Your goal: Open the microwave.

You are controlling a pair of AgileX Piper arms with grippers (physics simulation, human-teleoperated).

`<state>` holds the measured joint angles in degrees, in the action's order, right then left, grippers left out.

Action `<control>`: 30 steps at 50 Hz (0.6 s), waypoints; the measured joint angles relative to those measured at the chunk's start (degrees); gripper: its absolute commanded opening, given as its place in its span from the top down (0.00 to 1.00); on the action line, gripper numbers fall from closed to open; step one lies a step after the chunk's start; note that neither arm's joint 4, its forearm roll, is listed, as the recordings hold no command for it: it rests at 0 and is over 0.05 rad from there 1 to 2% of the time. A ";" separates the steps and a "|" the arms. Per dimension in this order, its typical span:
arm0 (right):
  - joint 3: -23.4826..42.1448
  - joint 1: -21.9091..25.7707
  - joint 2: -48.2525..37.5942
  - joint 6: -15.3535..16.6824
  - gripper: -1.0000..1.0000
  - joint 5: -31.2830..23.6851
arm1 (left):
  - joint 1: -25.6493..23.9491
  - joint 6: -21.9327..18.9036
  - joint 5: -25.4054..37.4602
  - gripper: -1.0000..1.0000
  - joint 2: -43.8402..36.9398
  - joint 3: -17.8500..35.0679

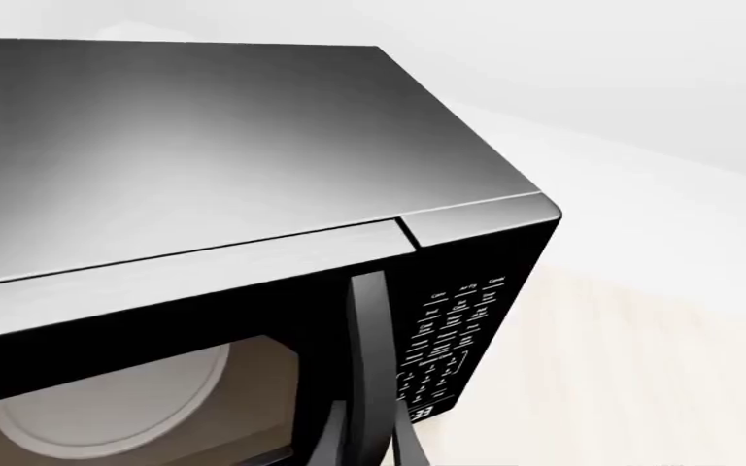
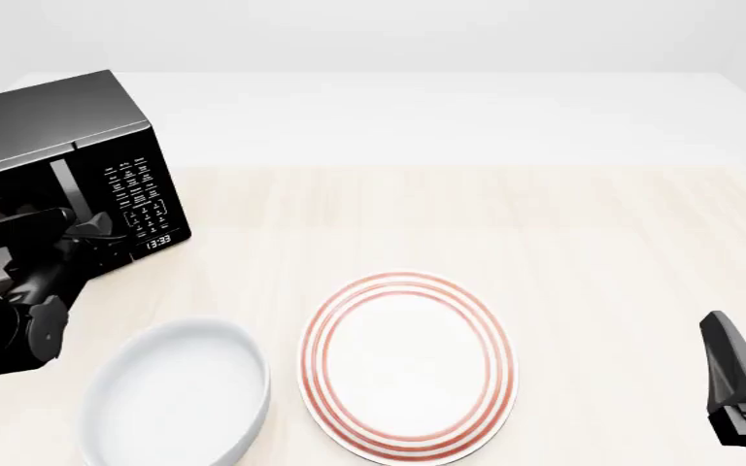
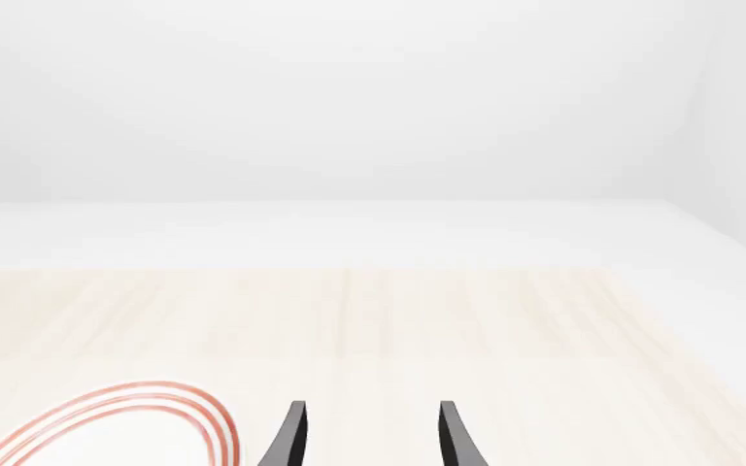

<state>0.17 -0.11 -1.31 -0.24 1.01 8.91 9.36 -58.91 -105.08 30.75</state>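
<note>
Left end effector [image 2: 88, 233] at microwave [image 2: 55, 126] door handle, grip unclear; door faces near-right, long axis left-right; right end effector [image 3: 366, 437] open, empty.

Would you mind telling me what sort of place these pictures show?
Probably a simulated kitchen-style tabletop: a black microwave stands on a pale wooden table, with a white bowl and a red-rimmed plate nearby, against bare white walls.

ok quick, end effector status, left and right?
Left end effector: at the microwave door handle; open or closed cannot be told.
Right end effector: open, holding nothing, over bare table.
</note>
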 measured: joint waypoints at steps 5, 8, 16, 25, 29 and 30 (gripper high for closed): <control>0.00 0.00 0.00 0.00 0.00 0.00 | 0.02 -0.22 0.21 1.00 0.11 -0.02; 0.00 0.00 0.00 0.00 0.00 0.00 | -0.23 -0.70 -1.01 1.00 0.63 -1.52; 0.00 0.00 0.00 0.00 0.00 0.00 | -0.79 -1.50 -3.11 1.00 1.57 -4.17; 0.00 0.00 0.00 0.00 0.00 0.00 | -1.24 -1.94 -4.29 1.00 2.40 -6.09; 0.00 0.00 0.00 0.00 0.00 0.00 | -1.41 -2.11 -4.61 1.00 2.98 -7.08; 0.00 0.00 0.00 0.00 0.00 0.00 | -1.44 -2.16 -4.73 1.00 3.12 -7.35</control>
<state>0.17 -0.11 -1.32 -0.24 1.01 7.47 7.21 -63.64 -101.96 23.40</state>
